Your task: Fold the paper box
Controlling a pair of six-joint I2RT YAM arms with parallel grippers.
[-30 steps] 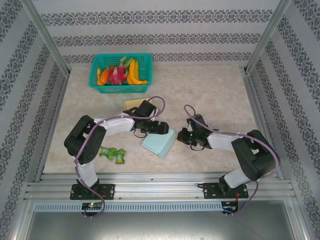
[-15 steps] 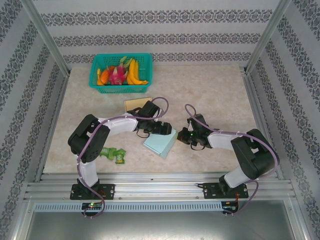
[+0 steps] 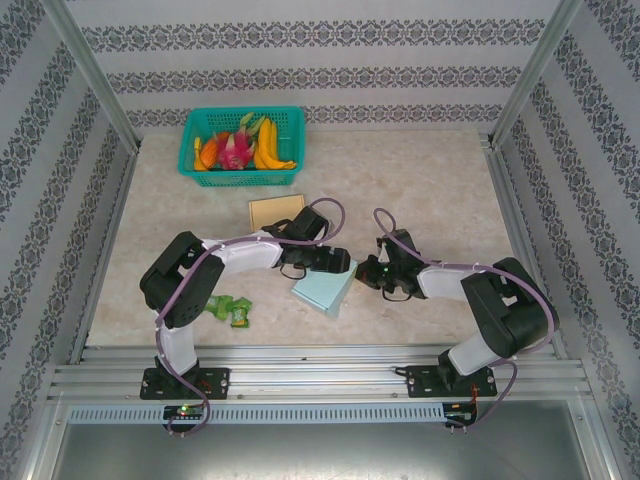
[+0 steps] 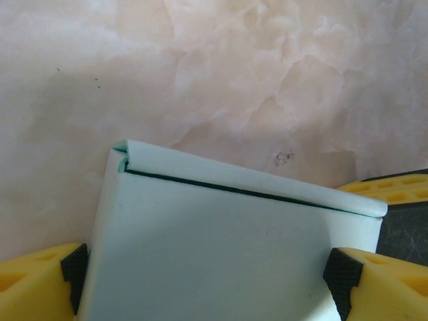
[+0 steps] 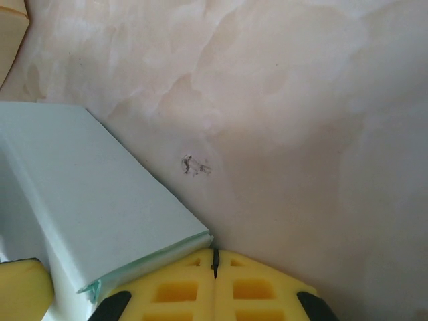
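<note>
Two arms reach inward over the marble bench [image 3: 430,180] in the top view, and they meet at one pale blue-green paper box [image 3: 322,292], which lies at the middle of the frame, slightly low. The left gripper [image 3: 342,267] is at the box's upper edge and the right gripper [image 3: 366,276] is at its right corner. One teal basket [image 3: 190,150] of fruit stands at upper left. One flat tan card [image 3: 276,210] lies between the basket and the box. Two green packets lie at lower left, well apart from the box.

From the left wrist, the box [image 4: 227,247] fills the lower half of the frame, with one folded flap edge along its top. The left gripper [image 4: 207,274] has its two yellow fingers [image 4: 33,284] spread wide, and their black pads sit against opposite sides of the box, clamping it.

From the right wrist, the box [image 5: 87,187] sits at left. The right gripper [image 5: 214,257] has its two fingers [image 5: 261,287] pressed together, and their tips touch the box's near corner. One corner of the tan card [image 5: 10,30] peeks in at upper left.
</note>
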